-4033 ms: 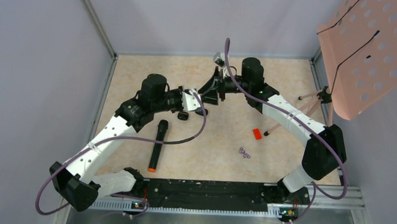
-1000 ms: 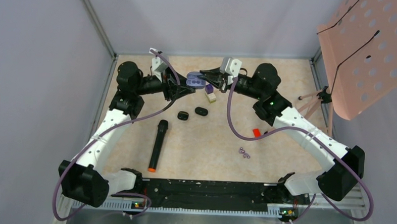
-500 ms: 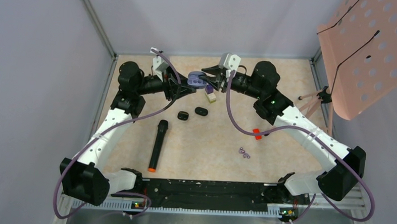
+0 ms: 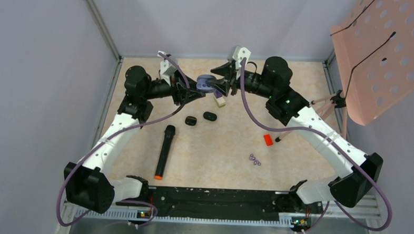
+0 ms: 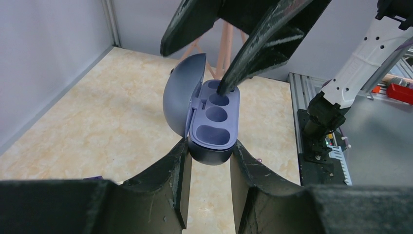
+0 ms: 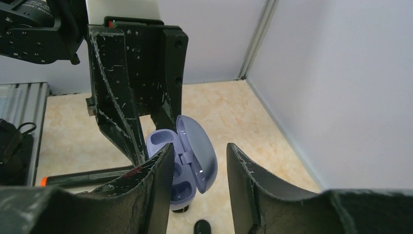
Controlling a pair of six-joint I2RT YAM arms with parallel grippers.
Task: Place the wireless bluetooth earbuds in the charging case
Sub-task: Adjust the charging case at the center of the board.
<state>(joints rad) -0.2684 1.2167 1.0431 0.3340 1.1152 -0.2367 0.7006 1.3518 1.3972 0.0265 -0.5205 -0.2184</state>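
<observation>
Charging case (image 5: 210,124), lid open, sits clamped in the left gripper (image 5: 208,161). Right gripper (image 6: 198,148), jaws parted, faces it, one fingertip (image 5: 229,83) at its far socket.

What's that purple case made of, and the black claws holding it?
The charging case looks like smooth plastic: satiny, with a soft shine on its lid. The left gripper looks like hard matte black plastic, scuffed with pale scratches.

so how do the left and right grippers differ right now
The left gripper is shut on the charging case, at its base; the right gripper holds nothing. The left gripper's jaws pinch the case's sides; the right gripper's stand apart, one fingertip at one of its wells. Both are black and meet at the open case.
</observation>
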